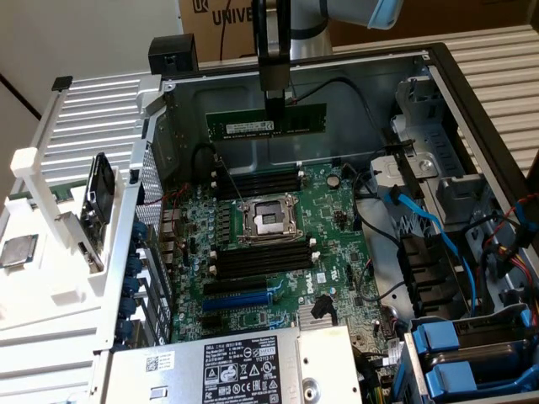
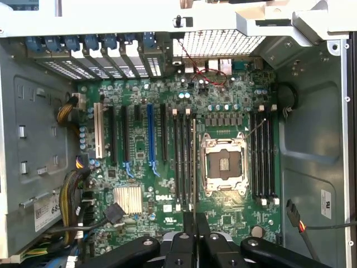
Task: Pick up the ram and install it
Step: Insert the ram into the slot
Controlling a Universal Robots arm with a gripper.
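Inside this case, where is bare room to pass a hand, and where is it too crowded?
Bare metal panel between the far memory slots and the case rim, behind the ram held by the end effector. Crowded: cables and drive bays at the exterior view's right.

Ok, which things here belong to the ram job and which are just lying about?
In the job: ram, held by the end effector; memory slots on the motherboard.
Lying about: silver chip on the white tray; blue cables; power supply.

ram (image 1: pixel 232 124): thin green stick, pale label, horizontal, aloft
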